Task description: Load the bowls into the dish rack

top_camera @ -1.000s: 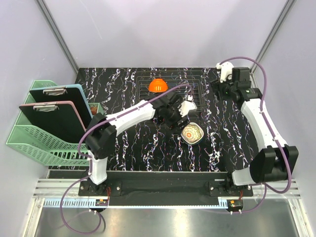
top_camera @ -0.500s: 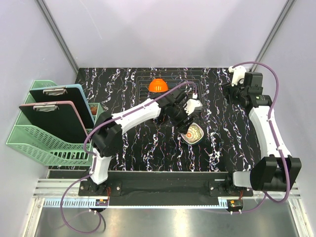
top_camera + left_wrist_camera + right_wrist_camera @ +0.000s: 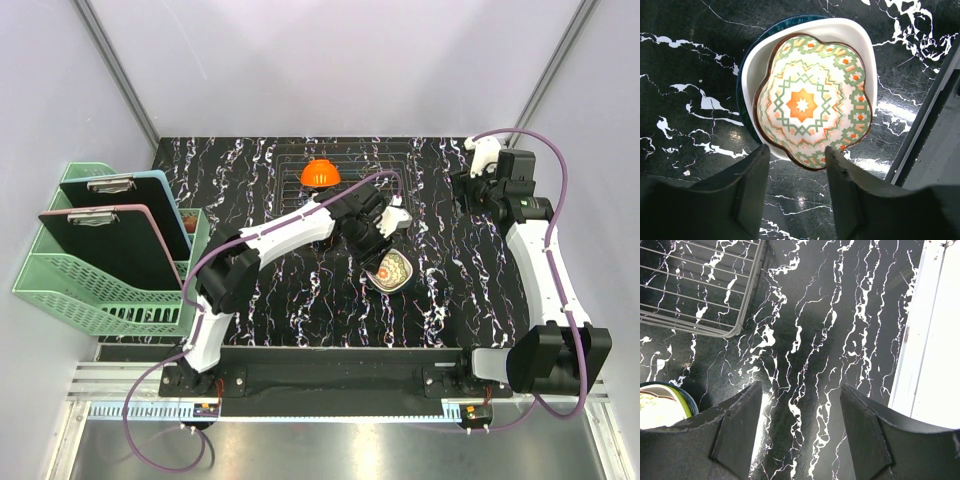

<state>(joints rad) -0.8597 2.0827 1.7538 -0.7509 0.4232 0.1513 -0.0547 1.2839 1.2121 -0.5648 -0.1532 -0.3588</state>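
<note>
Hanging low over the middle of the desk point(image 3: 270, 300), the left hand point(image 3: 798, 156) points down at a stack of three nested bowls. Uppermost is a patterned bowl point(image 3: 807, 102) with a scalloped rim and an orange star in a green lattice inside. It sits in a white bowl point(image 3: 855, 40), which in turn sits in a dark blue bowl point(image 3: 751, 47) that shows only as a strip of rim. The hand's two fingers point(image 3: 752, 190) stand spread, one on each side of the part of the patterned bowl's rim nearest the hand. Whether either finger touches that rim cannot be told. The stack rests on the desk just off the dish rack's near right corner, outside the rack.

The dish rack point(image 3: 395, 170), a dark wire grid, lies against the middle of the desk's far edge. An orange bowl point(image 3: 320, 172) is in its left half, toward the far side.

The right hand point(image 3: 801, 390) hangs near the desk's far right corner, to the right of the rack. Its fingers are wide apart, with marbled desk showing between them. Its wrist view catches one corner of the rack at the upper left and a sliver of the stack at the lower left.

At the desk's left end, a mint-green basket point(image 3: 70, 290) holds two clipboards point(image 3: 110, 235).
</note>
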